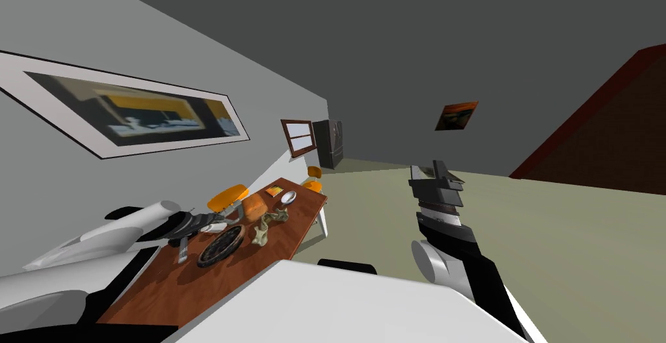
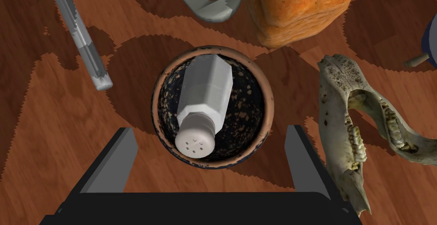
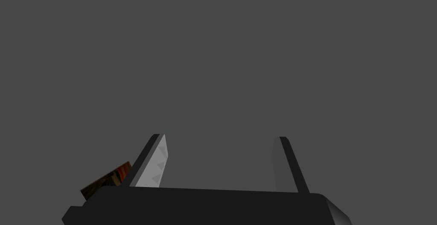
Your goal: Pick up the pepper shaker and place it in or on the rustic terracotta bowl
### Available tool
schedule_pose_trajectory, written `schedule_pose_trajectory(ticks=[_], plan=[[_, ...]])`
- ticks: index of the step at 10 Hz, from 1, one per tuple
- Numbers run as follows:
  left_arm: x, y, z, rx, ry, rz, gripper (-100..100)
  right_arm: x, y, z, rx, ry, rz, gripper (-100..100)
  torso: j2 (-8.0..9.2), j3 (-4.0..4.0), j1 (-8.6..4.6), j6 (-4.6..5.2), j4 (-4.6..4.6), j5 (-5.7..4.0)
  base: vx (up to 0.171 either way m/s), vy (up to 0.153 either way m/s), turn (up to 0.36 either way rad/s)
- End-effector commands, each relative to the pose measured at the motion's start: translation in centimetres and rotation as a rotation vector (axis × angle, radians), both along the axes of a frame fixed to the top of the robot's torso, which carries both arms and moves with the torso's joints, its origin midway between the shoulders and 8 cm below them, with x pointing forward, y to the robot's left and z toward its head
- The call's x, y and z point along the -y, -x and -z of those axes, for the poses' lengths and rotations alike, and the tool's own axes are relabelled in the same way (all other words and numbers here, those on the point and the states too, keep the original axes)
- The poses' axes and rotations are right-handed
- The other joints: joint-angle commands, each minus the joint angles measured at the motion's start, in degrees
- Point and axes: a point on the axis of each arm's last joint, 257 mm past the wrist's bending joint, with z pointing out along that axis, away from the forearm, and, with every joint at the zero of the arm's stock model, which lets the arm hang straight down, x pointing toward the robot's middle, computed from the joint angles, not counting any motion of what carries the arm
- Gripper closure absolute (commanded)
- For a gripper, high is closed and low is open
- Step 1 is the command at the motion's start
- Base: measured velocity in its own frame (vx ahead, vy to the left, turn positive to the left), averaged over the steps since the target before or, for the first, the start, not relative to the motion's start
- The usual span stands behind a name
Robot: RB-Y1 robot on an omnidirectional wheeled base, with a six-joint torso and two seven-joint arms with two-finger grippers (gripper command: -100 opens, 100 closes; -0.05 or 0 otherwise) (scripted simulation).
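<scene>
Left claw [image 2: 211,127] hangs wide open and empty over the bowl [image 2: 268,107] at my 10 o'clock. The white pepper shaker [image 2: 205,94] is tilted in the air above the bowl, just let go and not yet inside. Clipping it while lifting away could knock it aside. Right claw [image 3: 219,136] open, empty.

Brown wood-grain table [image 2: 55,120] carrying a round bowl [image 2: 252,103], brown-rimmed, dark and speckled inside. A pale animal skull [image 2: 345,107] with visible teeth lies just beside the bowl, and an orange-crusted bread loaf [image 2: 298,9] lies near both. A long grey utensil [image 2: 81,39] lies on the bowl's opposite side, apart from it
</scene>
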Motion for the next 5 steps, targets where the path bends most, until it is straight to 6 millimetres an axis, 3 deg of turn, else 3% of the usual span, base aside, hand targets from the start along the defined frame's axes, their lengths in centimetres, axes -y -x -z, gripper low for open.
schedule_pose_trajectory(ticks=[1, 2, 4, 5], plan=[[-0.6, -0.1, -2.0, 0.009, -0.004, -0.005, -100, 0.0, 0.0, 0.0, 0.000, 0.000, 0.000, 0, 0.00, 0.00, 0.00, 0.00, 0.00, 0.00, -0.024, -0.035, -0.019], [-0.6, -0.1, -2.0, 0.009, -0.004, -0.005, -100, 0.0, 0.0, 0.0, 0.000, 0.000, 0.000, 0, 0.03, 0.01, -0.05, 0.02, 0.01, -0.03, -0.028, -0.033, -0.013], [-1.2, -0.4, -4.6, 0.018, -0.013, -0.007, -100, 0.0, 0.0, 0.0, 0.000, 0.000, 0.000, 0, 0.05, 0.03, -0.02, 0.00, 0.01, -0.01, -0.019, -0.033, -0.020], [-1.2, -0.4, -4.6, 0.017, -0.014, -0.006, -100, 0.0, 0.0, 0.0, 0.000, 0.000, 0.000, 0, 0.05, 0.03, -0.07, 0.00, 0.01, -0.02, -0.020, -0.033, -0.008]])
